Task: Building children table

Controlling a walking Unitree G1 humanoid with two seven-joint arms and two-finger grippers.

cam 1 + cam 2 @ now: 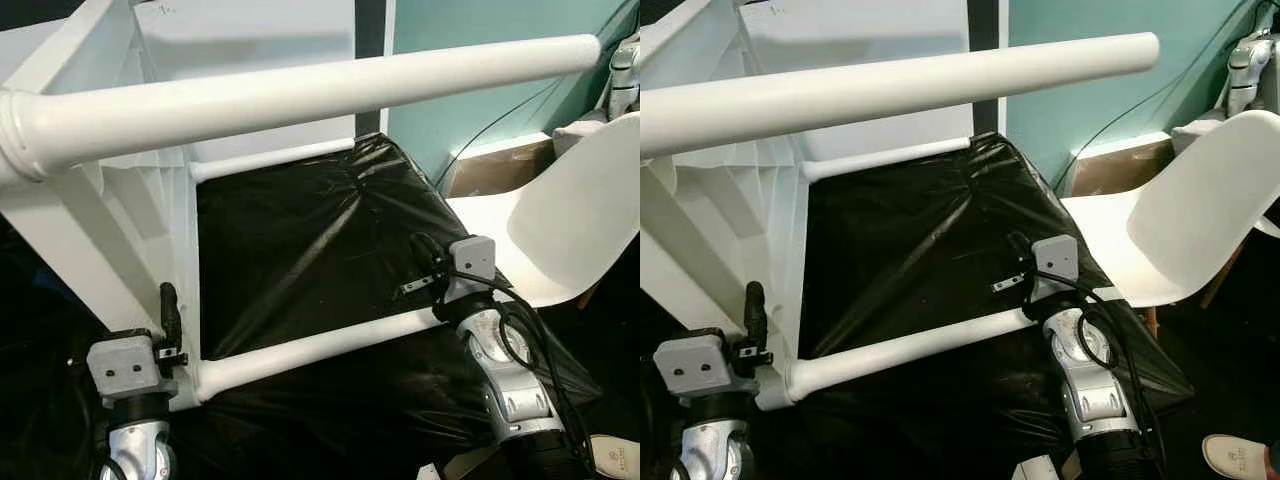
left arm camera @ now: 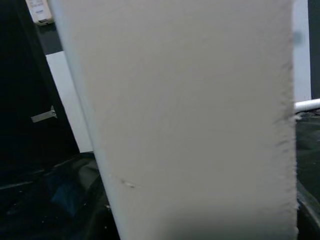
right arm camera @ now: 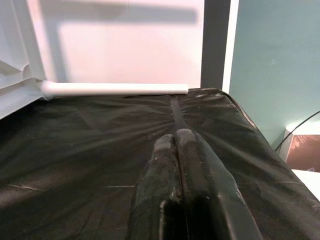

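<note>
White table point(image 1: 120, 230) on its side, round legs point(image 1: 300, 95) jutting out

left end effector point(image 1: 170, 305) raised (grip unclear) | right end effector point(image 3: 175, 150) fingers pressed together

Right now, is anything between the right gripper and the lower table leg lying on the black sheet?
Nothing visible. The right gripper, fingers shut, sits just past the near white table leg over the black plastic sheet. Only bare sheet lies between them. The white chair stands off to its right.
</note>
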